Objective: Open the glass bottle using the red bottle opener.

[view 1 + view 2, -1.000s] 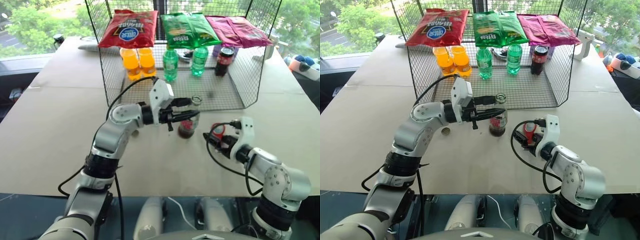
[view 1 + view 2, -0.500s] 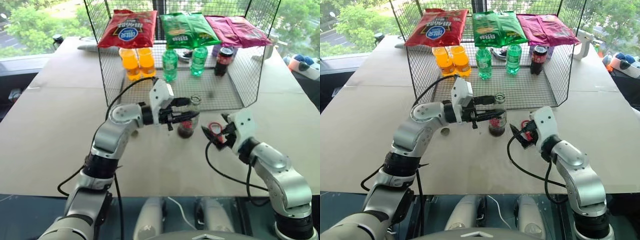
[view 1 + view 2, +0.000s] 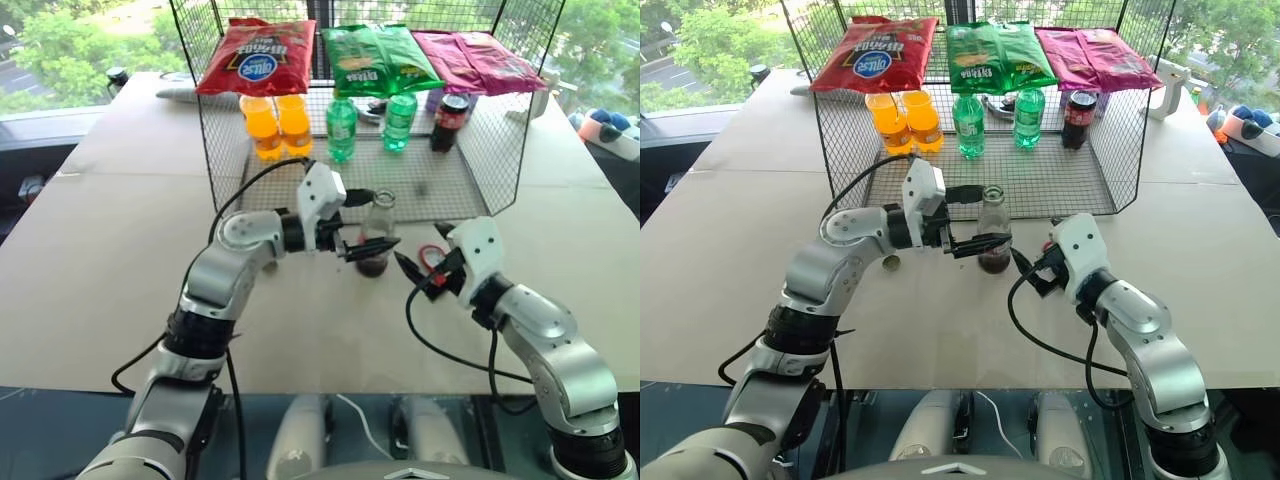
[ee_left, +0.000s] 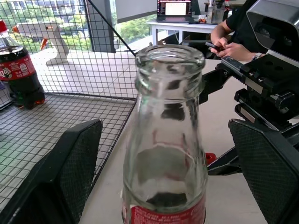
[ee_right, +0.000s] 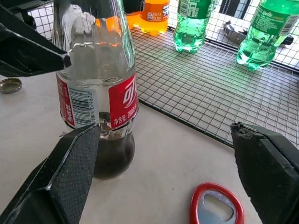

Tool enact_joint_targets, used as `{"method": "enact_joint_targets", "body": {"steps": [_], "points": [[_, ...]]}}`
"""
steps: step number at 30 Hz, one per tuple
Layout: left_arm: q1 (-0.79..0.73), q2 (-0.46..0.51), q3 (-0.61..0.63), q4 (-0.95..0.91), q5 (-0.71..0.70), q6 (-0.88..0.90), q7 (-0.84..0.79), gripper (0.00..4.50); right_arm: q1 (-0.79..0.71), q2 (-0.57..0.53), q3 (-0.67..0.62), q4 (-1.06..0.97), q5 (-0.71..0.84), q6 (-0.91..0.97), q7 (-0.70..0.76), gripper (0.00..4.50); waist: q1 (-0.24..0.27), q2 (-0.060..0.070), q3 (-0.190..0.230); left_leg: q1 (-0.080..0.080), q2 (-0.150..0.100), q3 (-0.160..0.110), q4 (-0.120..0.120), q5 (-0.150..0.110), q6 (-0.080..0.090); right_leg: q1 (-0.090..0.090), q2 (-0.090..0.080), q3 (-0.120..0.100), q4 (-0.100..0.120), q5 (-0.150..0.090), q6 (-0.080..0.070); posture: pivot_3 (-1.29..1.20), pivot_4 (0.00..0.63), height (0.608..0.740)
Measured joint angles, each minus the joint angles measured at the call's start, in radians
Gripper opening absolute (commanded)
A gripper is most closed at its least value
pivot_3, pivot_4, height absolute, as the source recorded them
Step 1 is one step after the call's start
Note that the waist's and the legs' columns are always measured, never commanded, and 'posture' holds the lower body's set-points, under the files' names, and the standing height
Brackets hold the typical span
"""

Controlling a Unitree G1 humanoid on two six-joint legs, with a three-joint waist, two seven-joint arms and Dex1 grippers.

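1. The bottle (image 3: 376,232) stood upright on the table (image 3: 110,260), and in the left wrist view its mouth was bare: no cap sat on the rim. Judged from that, the opening itself was done.
2. A loose cap (image 3: 891,263) lay on the table, off to the side of the left pincer's arm and well apart from the bottle. It looked like the one from this bottle, though the pictures could not prove it.
3. The left pincer (image 3: 367,220) was spread wide, one finger on each side of the bottle's neck and upper body, with a clear gap on both sides. It gripped nothing.
4. The right pincer (image 3: 1032,268) was also wide open and empty. The bottle stood just ahead of it, off one fingertip, not touching.
5. The opener (image 5: 217,210) lay flat on the table between the right pincer's fingers, near that pincer and just beside the bottle's foot, and nothing held it.
6. Dark cola was in the bottle's lower part, with no spill to be seen around it.
7. What was left seemed slight: draw both arms back clear of the bottle without knocking it.
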Motion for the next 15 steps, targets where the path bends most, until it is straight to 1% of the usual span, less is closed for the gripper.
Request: {"method": "enact_joint_targets", "body": {"steps": [6,12,15], "points": [[0.017,0.022,0.041,-0.007,-0.022,0.006,0.001,4.47,0.039,-0.029,-0.017,-0.004,0.034,-0.016,0.025,4.50,0.000,0.000,0.000,0.000,0.000,0.000,0.000,0.000,0.000,0.000,0.000,0.000,0.000,0.000,-0.001,0.00,0.150,0.740],[0.069,0.078,0.131,-0.059,-0.115,0.073,-0.010,4.47,0.103,-0.105,-0.107,-0.049,0.116,-0.022,0.086,4.50,0.000,0.000,0.000,0.000,0.001,0.000,0.000,0.000,0.000,0.000,0.000,0.000,0.000,0.000,0.000,0.00,0.150,0.740],[0.128,0.112,0.185,-0.117,-0.160,0.116,0.006,4.47,0.167,-0.145,-0.161,-0.060,0.145,-0.034,0.111,4.50,0.000,0.000,0.000,0.000,0.001,0.000,0.000,0.000,0.000,0.000,0.000,0.000,-0.001,0.000,0.000,0.00,0.150,0.740]]}}
